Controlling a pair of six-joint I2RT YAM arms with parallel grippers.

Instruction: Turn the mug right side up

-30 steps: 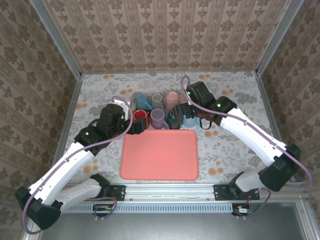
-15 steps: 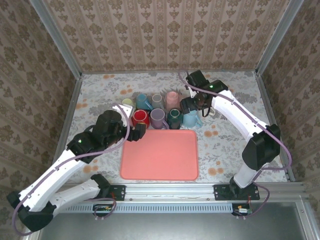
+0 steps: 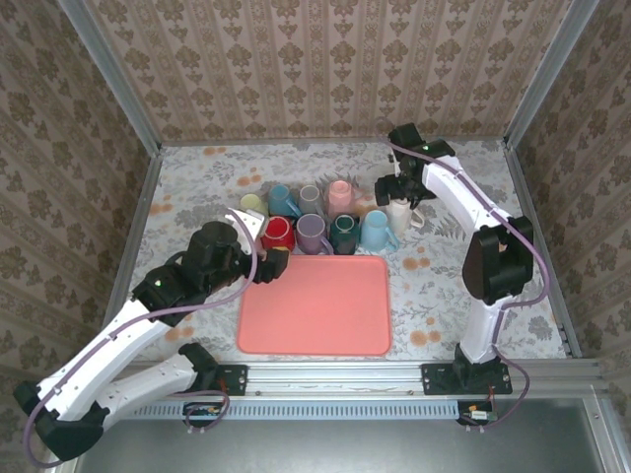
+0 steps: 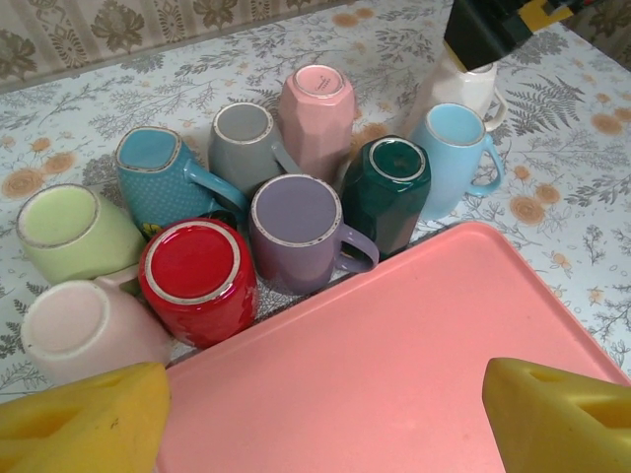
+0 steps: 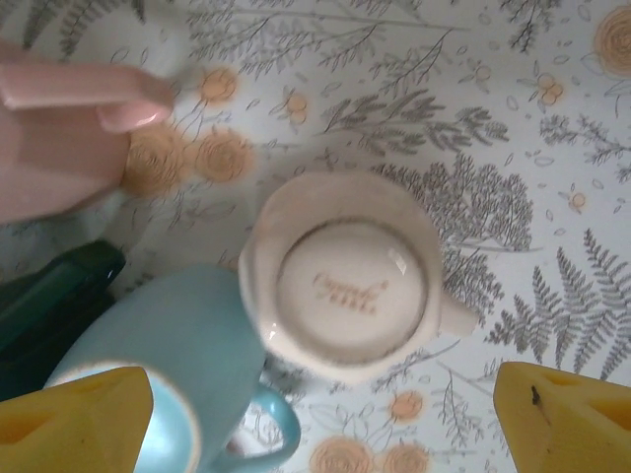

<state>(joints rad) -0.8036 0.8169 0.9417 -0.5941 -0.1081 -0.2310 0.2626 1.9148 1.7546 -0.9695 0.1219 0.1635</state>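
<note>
Several mugs stand bottom up in a cluster behind the pink tray (image 3: 315,305). A cream mug (image 3: 399,217) stands at the cluster's right end, its handle pointing right. My right gripper (image 3: 394,187) hangs straight above it, open, and its yellow fingertips (image 5: 562,419) stand wide apart beyond the cream mug (image 5: 345,281); nothing is held. My left gripper (image 3: 271,264) is open over the tray's far left corner, close to the red mug (image 4: 197,276), with bare tray (image 4: 394,335) between its fingers.
Around the cream mug stand a light blue mug (image 5: 168,365), a dark green one (image 4: 389,187) and a pink one (image 4: 315,108). Purple (image 4: 296,232), grey (image 4: 246,138), teal (image 4: 163,172), light green (image 4: 69,227) and pale pink (image 4: 79,330) mugs crowd the left. Walls enclose the table.
My right arm has swung back and to the right, from the green and blue mugs to above the cream mug. My left gripper has drawn back a little toward the tray's corner.
</note>
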